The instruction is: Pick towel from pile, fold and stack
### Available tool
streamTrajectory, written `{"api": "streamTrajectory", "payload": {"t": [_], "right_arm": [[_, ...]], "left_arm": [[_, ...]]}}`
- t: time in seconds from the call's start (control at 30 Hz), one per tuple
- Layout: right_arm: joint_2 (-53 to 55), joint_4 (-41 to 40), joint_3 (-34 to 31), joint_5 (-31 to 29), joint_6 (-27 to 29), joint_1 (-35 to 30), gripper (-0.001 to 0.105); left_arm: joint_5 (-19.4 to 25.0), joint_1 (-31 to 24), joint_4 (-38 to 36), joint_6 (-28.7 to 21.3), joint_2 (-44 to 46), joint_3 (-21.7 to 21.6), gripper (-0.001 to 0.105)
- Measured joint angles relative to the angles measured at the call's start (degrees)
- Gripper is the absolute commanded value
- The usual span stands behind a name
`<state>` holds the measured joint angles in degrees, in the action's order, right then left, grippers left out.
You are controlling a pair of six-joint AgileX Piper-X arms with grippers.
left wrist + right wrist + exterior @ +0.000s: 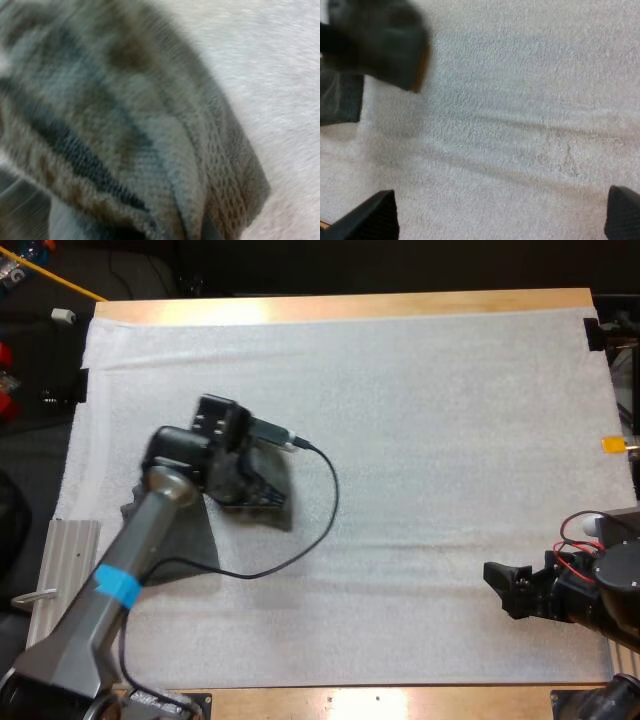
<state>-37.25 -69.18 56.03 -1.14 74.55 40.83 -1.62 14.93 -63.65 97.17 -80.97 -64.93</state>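
Note:
A dark grey-green towel (188,546) lies crumpled at the left side of the white mat (420,420). My left gripper (266,494) is raised over the towel's right part, and the arm covers much of the cloth. Seen up close from the left wrist, the towel (125,130) shows folds and a thick hem against the mat. My right gripper (503,587) hovers high over bare mat at the right, far from the towel. Its fingertips (370,217) stand wide apart with nothing between them. Beyond them the towel (340,97) shows under my left arm (377,42).
A ribbed grey block (62,575) sits off the mat's left edge beside my left arm. The wooden table edge (340,306) runs along the far side. The mat has shallow creases (520,130) in front of my right gripper.

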Motion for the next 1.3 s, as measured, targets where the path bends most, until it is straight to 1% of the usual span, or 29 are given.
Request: {"api": "streamTrajectory", "payload": {"t": [0.17,0.23,0.33,0.43,0.57,0.67,0.87,0.93,1.07,1.2,1.3], "right_arm": [[0.0,0.0,0.0,0.0,0.0,0.0,0.080],[0.0,0.0,0.0,0.0,0.0,0.0,0.080],[0.0,0.0,0.0,0.0,0.0,0.0,0.080],[0.0,0.0,0.0,0.0,0.0,0.0,0.080],[0.0,0.0,0.0,0.0,0.0,0.0,0.080],[0.0,0.0,0.0,0.0,0.0,0.0,0.080],[0.0,0.0,0.0,0.0,0.0,0.0,0.080],[0.0,0.0,0.0,0.0,0.0,0.0,0.080],[0.0,0.0,0.0,0.0,0.0,0.0,0.080],[0.0,0.0,0.0,0.0,0.0,0.0,0.080],[0.0,0.0,0.0,0.0,0.0,0.0,0.080]], "left_arm": [[0.2,-5.1,-5.1,-0.9,5.5,0.0,0.000],[0.4,-6.8,-5.6,-2.3,7.7,0.0,0.000],[2.0,-9.1,-5.9,-4.4,10.7,0.0,0.000],[3.7,-11.4,-7.7,-7.0,12.4,0.0,0.000],[3.8,-14.3,-8.8,-8.4,12.7,0.7,0.000],[3.0,-16.0,-7.2,-8.5,12.7,3.6,0.000],[1.6,-17.6,-4.3,-8.6,12.7,12.9,0.000],[1.8,-17.6,-3.3,-8.7,12.7,15.9,0.000],[4.8,-17.6,-1.3,-8.7,12.7,20.1,0.000],[10.3,-17.6,0.7,-8.7,12.7,20.6,0.000],[12.9,-17.6,2.7,-8.7,12.7,20.6,0.000]]}}
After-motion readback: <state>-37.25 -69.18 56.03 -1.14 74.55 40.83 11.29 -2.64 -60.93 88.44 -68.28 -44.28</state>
